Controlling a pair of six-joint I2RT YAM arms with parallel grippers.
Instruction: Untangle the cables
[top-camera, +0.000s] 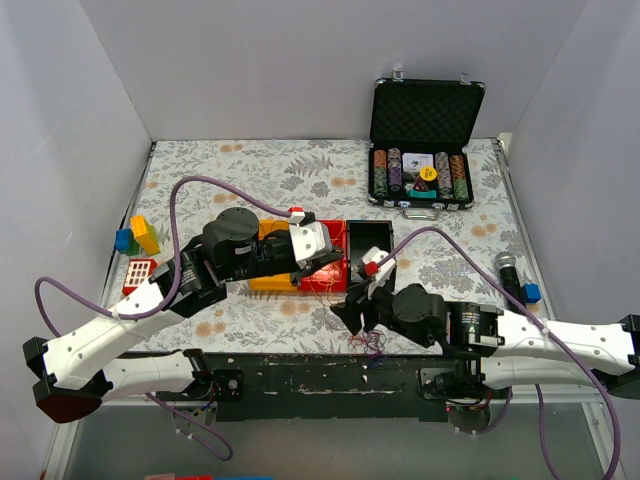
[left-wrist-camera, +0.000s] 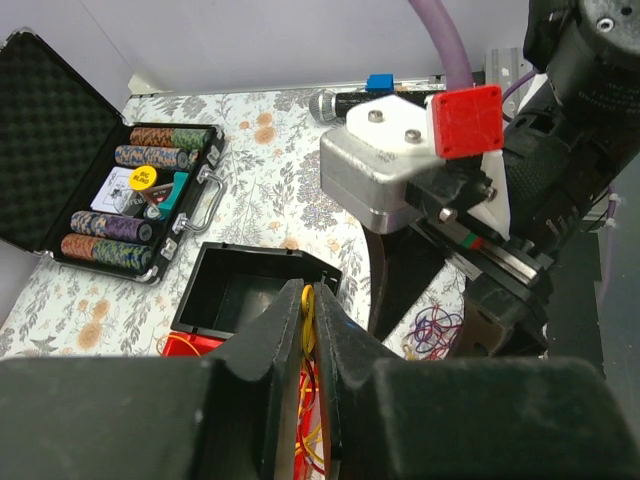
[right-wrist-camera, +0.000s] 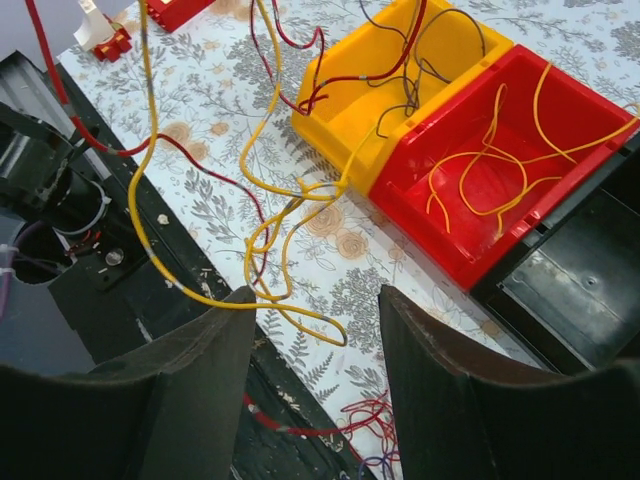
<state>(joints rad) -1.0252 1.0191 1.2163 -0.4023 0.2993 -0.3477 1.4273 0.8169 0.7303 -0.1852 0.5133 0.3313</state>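
Hair-thin yellow, red and dark cables (right-wrist-camera: 300, 188), looped loosely from upper left to centre, partly tangled.

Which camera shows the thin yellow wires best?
The right wrist view: the thin yellow wires loop in sharp close-up over the flowered tablecloth and inside the red plastic bin. The left wrist view shows just a short piece pinched in the left pincer. In the top view they are too fine to follow.

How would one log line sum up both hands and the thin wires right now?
left hand: shut on yellow wire | right hand: open | red bin: loose yellow strands inside
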